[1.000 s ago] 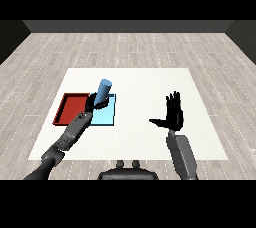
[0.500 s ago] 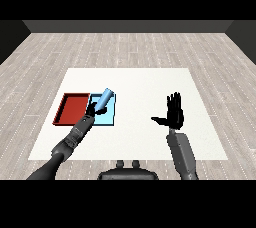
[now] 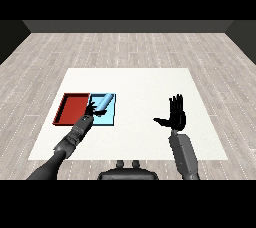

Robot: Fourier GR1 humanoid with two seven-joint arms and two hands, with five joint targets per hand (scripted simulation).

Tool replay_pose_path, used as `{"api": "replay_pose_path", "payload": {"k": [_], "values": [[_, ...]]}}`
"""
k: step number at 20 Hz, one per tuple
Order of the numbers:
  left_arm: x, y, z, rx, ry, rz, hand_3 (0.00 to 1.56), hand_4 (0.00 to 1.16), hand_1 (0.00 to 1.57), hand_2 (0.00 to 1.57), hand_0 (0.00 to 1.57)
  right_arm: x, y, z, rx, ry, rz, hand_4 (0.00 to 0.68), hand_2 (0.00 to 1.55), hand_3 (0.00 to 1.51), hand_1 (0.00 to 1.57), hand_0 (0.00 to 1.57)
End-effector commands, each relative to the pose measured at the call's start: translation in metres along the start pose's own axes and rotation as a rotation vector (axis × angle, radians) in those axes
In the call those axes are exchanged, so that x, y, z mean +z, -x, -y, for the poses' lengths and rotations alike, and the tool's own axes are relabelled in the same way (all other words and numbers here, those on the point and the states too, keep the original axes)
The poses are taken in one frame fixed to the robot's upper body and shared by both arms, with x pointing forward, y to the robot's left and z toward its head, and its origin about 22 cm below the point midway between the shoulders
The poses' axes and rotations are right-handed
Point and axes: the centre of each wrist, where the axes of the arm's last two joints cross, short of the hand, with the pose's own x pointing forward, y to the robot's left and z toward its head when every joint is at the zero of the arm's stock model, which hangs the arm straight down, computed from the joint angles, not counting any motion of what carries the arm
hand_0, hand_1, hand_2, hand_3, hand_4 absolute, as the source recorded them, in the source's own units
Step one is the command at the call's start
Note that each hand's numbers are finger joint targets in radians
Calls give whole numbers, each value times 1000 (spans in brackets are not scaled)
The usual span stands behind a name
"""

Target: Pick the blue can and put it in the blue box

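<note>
Blue can (image 3: 101, 104): tilted over blue tray (image 3: 111, 118), left hand (image 3: 91, 110) open beside it. Right hand (image 3: 176, 115): fingers spread, nothing held. Advice: draw left hand clear of can.

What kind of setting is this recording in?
Probably a bare tabletop test room: a white table on grey plank flooring, holding only a red tray and a light blue tray with a blue can.
</note>
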Motion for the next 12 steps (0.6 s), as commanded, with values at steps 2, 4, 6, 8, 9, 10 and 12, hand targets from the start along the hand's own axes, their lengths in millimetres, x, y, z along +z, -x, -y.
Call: {"api": "replay_pose_path", "payload": {"k": [2, 4, 6, 8, 9, 10, 12], "values": [[0, 10, -1, -20, -3, -19, 0, 0, 0, 0, 0, -2, 8, 5, -10, 8, 19, 0, 0, 0, 0, 0], [0, -11, 1, -25, -5, -29, 0, 0, 0, 0, 0, 2, 3, -5, -16, -22, -5, 0, 0, 0, 0, 0], [-2, 1, -3, -48, -61, 18, 0, 0, 0, 0, 0, 16, 1, -1, -18, 3, 19, 0, 0, 0, 0, 0], [-3, -9, -9, 86, -95, 130, 0, 0, 0, 0, 0, -5, 0, -9, -38, -25, 12, 0, 0, 0, 0, 0], [-5, -15, -14, 141, -81, 204, 0, 0, 0, 0, 0, -4, 1, -1, -20, -15, 36, 0, 0, 0, 0, 0], [-4, -33, -14, 163, -74, 300, 0, 0, 0, 0, 0, 0, 1, -7, -6, -24, 5, 0, 0, 0, 0, 0], [-1, -32, -7, 194, -64, 345, 0, 0, 0, 0, 0, 1, 6, -3, 15, -56, 9, 0, 0, 0, 0, 0]]}}
